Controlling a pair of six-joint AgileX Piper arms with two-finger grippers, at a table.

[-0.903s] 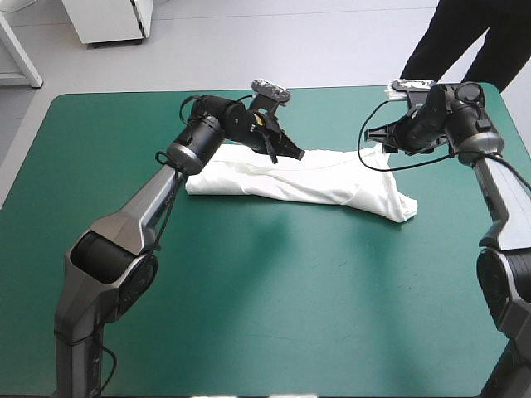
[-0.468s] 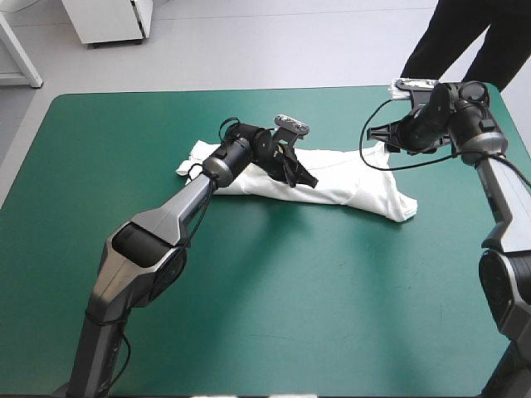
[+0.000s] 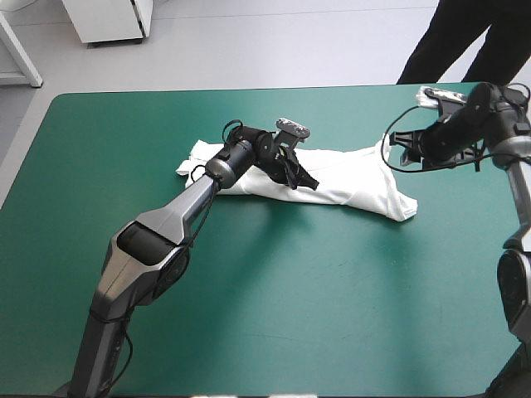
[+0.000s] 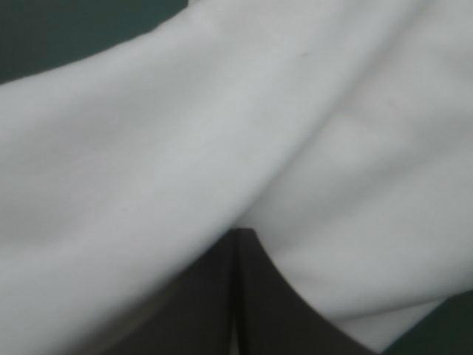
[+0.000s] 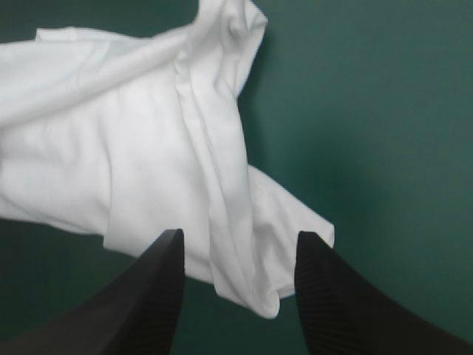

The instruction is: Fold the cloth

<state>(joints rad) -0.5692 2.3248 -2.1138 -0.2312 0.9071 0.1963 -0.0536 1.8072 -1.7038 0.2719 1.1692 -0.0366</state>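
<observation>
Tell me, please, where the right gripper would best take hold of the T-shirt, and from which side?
Probably the loose right end of the T-shirt, at the raised fold lying ahead, between the fingers of the open right gripper. Come in from the right, over the bare teal-green cover: that end juts free there, and the left gripper rests on the middle.

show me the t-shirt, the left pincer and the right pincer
T-shirt [image 3: 353,178]: high view, on its flat middle.
left pincer [image 4: 237,244]: left wrist view, where its shut tips meet.
right pincer [image 5: 240,238]: right wrist view, midway between its open tips.
</observation>
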